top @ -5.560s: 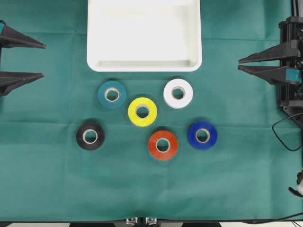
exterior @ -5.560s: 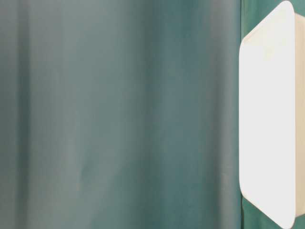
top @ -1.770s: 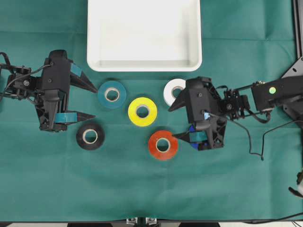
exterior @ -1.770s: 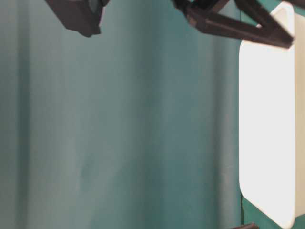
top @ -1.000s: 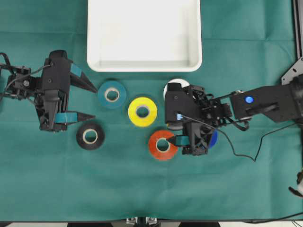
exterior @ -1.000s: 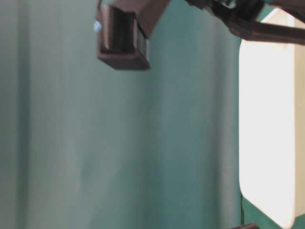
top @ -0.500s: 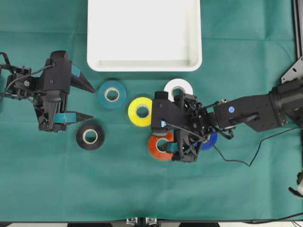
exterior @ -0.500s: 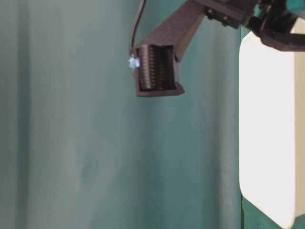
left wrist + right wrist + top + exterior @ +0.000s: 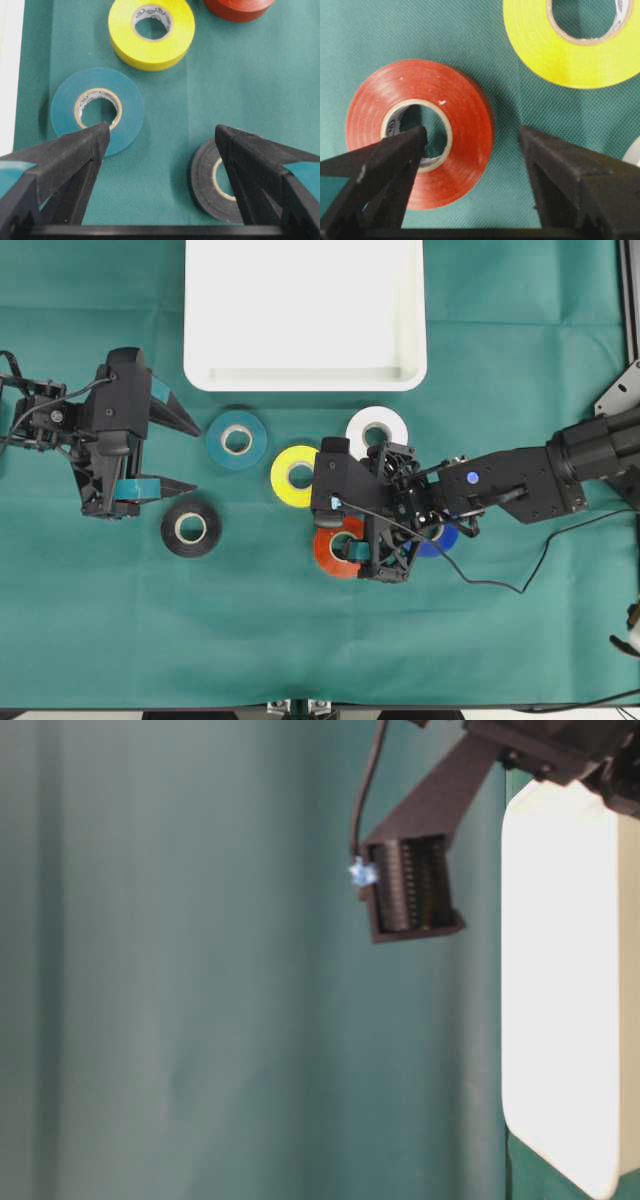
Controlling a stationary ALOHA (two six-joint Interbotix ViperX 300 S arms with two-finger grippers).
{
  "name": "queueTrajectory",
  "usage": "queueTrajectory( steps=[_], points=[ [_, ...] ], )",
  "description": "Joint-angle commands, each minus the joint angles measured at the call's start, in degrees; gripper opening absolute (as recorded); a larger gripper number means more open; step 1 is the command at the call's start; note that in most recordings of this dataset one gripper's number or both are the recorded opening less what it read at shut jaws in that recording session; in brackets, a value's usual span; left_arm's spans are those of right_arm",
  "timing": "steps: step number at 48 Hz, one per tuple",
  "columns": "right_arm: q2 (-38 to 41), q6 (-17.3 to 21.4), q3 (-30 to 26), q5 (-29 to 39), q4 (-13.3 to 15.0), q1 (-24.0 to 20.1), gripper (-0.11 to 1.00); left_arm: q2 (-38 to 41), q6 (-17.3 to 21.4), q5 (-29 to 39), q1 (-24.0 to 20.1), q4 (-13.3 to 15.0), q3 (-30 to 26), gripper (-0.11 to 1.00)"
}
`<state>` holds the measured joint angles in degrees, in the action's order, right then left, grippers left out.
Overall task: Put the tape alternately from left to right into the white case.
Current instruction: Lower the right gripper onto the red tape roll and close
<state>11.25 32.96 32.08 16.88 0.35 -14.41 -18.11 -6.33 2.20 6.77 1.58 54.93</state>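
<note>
Six tape rolls flat on the green cloth, none yet in the white case (image 9: 305, 380), which sits at the far edge of the cloth, bare inside. Just in front of the case's near rim: teal roll (image 9: 236, 439) toward its left corner, white roll (image 9: 377, 426) toward its right corner, yellow roll (image 9: 297, 475) between them and a little nearer. Nearer still: black roll (image 9: 190, 528) on the left, red roll (image 9: 337, 546) in the middle, blue roll (image 9: 438, 538) to the right, mostly hidden under the right arm.

Probably light, stiff rings: wound tape on a pale cardboard core, unlikely to crush or bend under a squeeze. Outer faces glossy and rounded, so likely a bit slippery if pinched across the full width. Surest hold judged to be through the wall: one finger down the core hole, the other outside the rim.

Exactly that lined up on the red roll: right gripper (image 9: 472, 145) spread wide, one fingertip over the core hole, the other off the roll's outer edge toward the yellow roll, not yet pinching. Risk of nudging the yellow roll, lying just beside.

Left gripper (image 9: 160, 145) also spread, holding nothing, hanging between the teal and black rolls, one fingertip over each.
</note>
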Motion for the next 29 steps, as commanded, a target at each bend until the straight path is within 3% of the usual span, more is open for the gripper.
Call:
queueTrajectory(
  steps=[1, 15, 19, 26, 29],
  points=[
    [-0.4, 0.4, -1.1, -0.3, 0.0, 0.2, 0.86, -0.4, -0.1, -0.3, -0.1, 0.0, -1.4, 0.57],
    [-0.3, 0.4, -1.1, -0.2, 0.0, 0.3, 0.79, -0.4, -0.1, -0.3, -0.1, 0.1, -1.6, 0.57],
    [-0.3, 0.4, -1.4, -0.2, 0.0, 0.3, 0.68, -0.4, -0.1, -0.3, -0.1, 0.0, -1.5, 0.57],
    [-0.3, 0.4, -1.9, 0.3, 0.1, 0.3, 0.32, -0.4, -0.1, -0.2, -0.1, 0.0, -1.5, 0.57],
    [-0.4, 0.2, -2.1, 0.9, 0.1, 0.3, 0.31, -0.4, -0.1, -0.3, -0.1, 0.1, -1.6, 0.57]
  ],
)
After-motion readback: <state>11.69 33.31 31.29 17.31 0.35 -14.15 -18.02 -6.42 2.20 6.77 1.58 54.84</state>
